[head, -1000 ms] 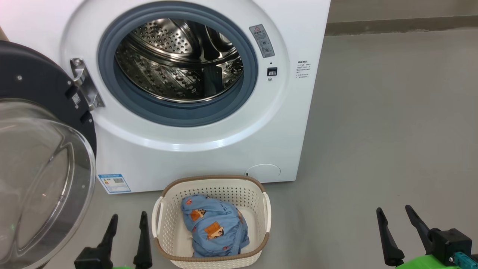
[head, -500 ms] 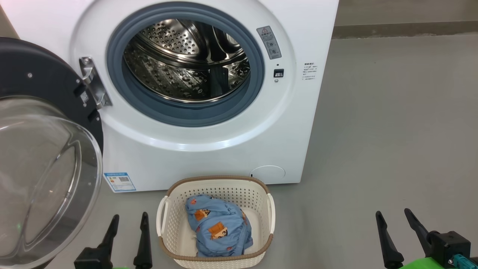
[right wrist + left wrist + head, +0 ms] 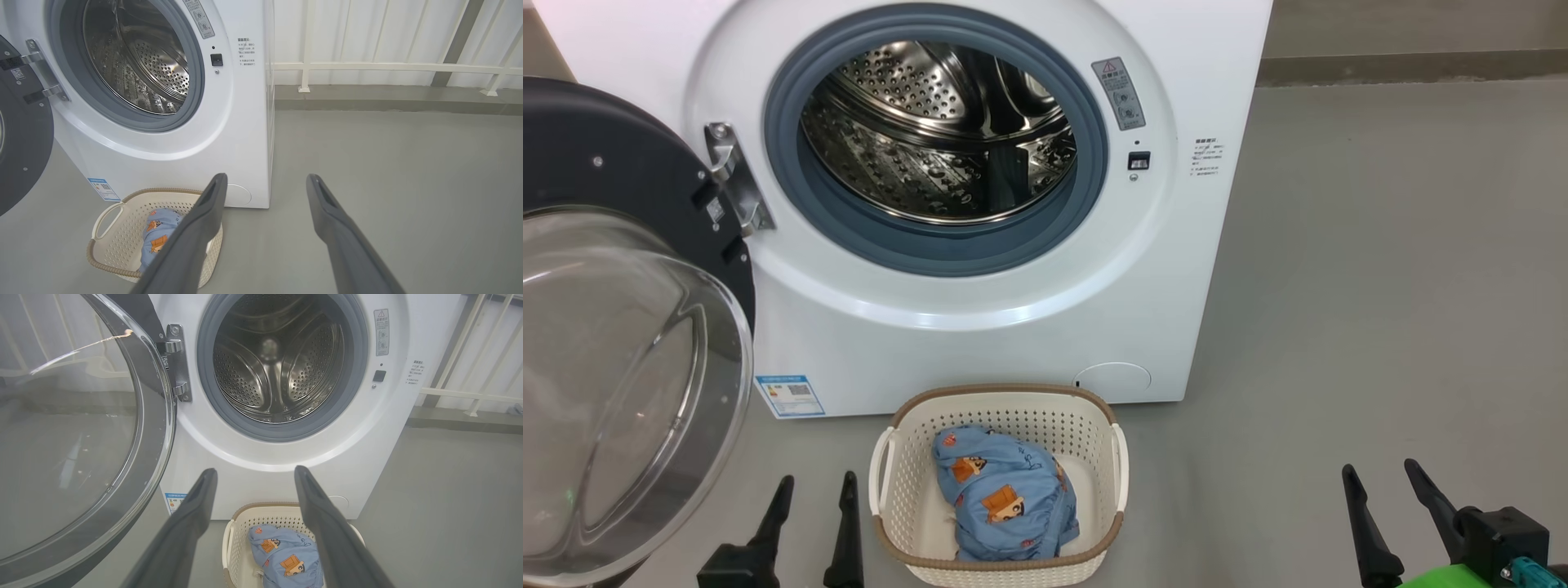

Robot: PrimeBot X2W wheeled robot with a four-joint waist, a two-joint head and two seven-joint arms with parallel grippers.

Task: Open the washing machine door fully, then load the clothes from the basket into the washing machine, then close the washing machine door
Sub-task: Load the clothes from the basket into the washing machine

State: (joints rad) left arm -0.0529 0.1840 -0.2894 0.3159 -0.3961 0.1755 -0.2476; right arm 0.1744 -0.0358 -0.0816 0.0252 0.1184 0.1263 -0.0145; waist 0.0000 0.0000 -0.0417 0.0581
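The white washing machine (image 3: 980,327) stands ahead, its steel drum (image 3: 939,131) exposed. Its black door (image 3: 621,327) with the clear porthole hangs swung wide to the left, also in the left wrist view as the door (image 3: 73,428). On the floor before the machine sits the cream basket (image 3: 1001,563) holding the blue printed clothes (image 3: 1005,502). My left gripper (image 3: 817,486) is open, low and just left of the basket. My right gripper (image 3: 1380,474) is open, well right of it. The basket (image 3: 122,228) and clothes (image 3: 157,232) show in the right wrist view, the clothes (image 3: 286,559) in the left.
Grey floor (image 3: 1380,286) stretches to the right of the machine. A white railing (image 3: 388,65) and a low kerb run along the back. The open door takes up the space on the left.
The whole head picture has shifted a little to the right, so the camera moved. The basket and door keep their places relative to each other.
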